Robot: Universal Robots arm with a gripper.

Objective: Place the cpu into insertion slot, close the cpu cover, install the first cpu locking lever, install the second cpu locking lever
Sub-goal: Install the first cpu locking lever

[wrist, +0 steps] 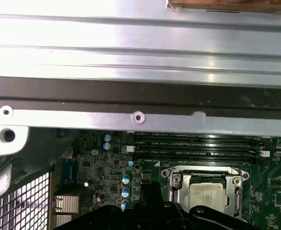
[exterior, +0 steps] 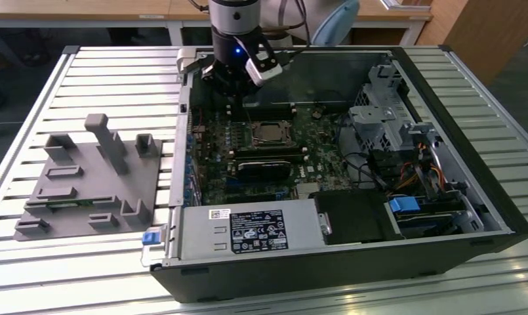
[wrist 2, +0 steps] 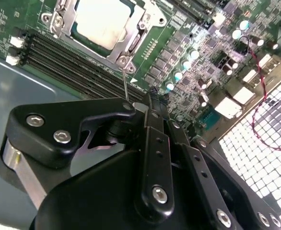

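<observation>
Gripper (wrist 2: 149, 94) jaws look drawn together, just above the board. Lever (wrist 2: 124, 81), a thin wire, rises from a corner of the slot (wrist 2: 54, 20) up to the tips; you can't tell whether it is pinched. Your cpu (wrist 2: 102, 21) lies in the slot, and the cover (wrist 2: 131, 44) looks folded down around it. So two steps seem done. That lever stands unlatched, and the other's state isn't clear.

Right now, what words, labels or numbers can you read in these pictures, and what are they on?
Nothing can be read for certain.
The black label on the power supply: print too small.
The white sticker at its corner: too small.
The white lettering on the green circuit board: blurred.
</observation>
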